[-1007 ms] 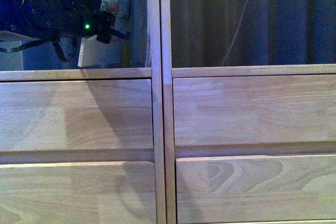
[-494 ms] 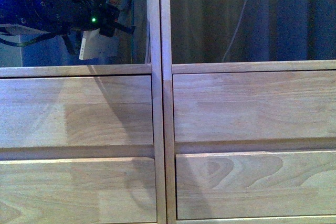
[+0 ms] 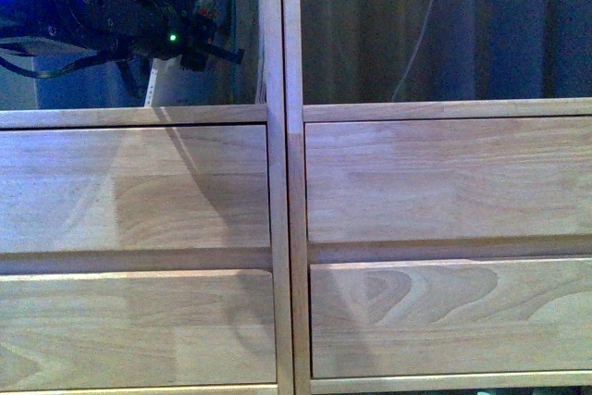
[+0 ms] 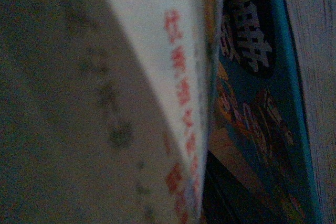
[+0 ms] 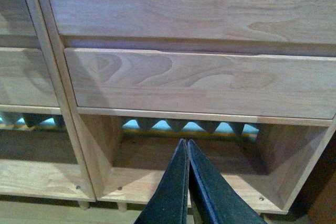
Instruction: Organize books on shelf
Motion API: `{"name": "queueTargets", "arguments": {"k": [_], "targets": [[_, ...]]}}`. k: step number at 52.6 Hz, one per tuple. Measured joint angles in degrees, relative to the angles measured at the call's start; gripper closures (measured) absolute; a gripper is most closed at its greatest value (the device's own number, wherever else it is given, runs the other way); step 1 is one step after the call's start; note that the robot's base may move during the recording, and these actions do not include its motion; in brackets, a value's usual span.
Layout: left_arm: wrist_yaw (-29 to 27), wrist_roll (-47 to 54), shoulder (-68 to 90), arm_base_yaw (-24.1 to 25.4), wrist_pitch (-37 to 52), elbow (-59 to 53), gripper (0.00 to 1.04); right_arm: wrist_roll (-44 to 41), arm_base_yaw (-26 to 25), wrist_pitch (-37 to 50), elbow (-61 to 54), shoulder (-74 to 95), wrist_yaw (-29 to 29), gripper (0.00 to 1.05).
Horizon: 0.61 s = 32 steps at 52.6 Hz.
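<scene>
The light wooden shelf [image 3: 287, 182] fills the front view, with plain panel fronts under two open upper compartments. My left gripper [image 3: 190, 48] is inside the upper left compartment, shut on the book [image 3: 152, 82], whose white edge hangs below the arm. In the left wrist view the book [image 4: 178, 77] fills the picture: white spine with red print, colourful blue cover beside it; the jaws are hidden. My right gripper [image 5: 185, 143] is shut and empty, pointing at the shelf's open bottom compartment [image 5: 173, 161].
The central upright [image 3: 284, 34] stands just right of the left arm. A dark curtain and a hanging cable [image 3: 421, 34] show through the backless upper right compartment. Round peg legs [image 5: 122, 206] hold the shelf off the floor.
My left arm has moved a little right and up inside the upper left compartment with the book. The shelf board now sits higher in the front view.
</scene>
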Motion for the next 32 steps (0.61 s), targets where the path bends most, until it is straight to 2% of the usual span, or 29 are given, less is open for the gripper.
{"name": "queueTargets", "arguments": {"k": [5,18,25,29,32], "targets": [[-0.5,-1.0,0.2,-0.1,-1.4,0.8,0.84,0.0,0.0,0.1,-0.6,-0.3,0.0,0.88],[-0.7,-3.6,0.3,-0.7,-3.6,1.4,0.46,0.0,0.0,0.2,-0.7,-0.3,0.0,0.52],[-1.8,-4.2,-1.6,-1.4,-1.0,-3.3,0.25,0.0,0.0,0.2,-0.7,-0.3,0.0,0.31],[-2.0,-5.1,-4.8,-1.4,1.1,-8.8,0.08,0.0,0.0,0.2,-0.7,-0.3,0.0,0.15],[-1.3,-5.9,-7.6,-1.4,2.2,-12.5,0.07,0.0,0.0,0.2,-0.7,-0.3,0.0,0.06]]}}
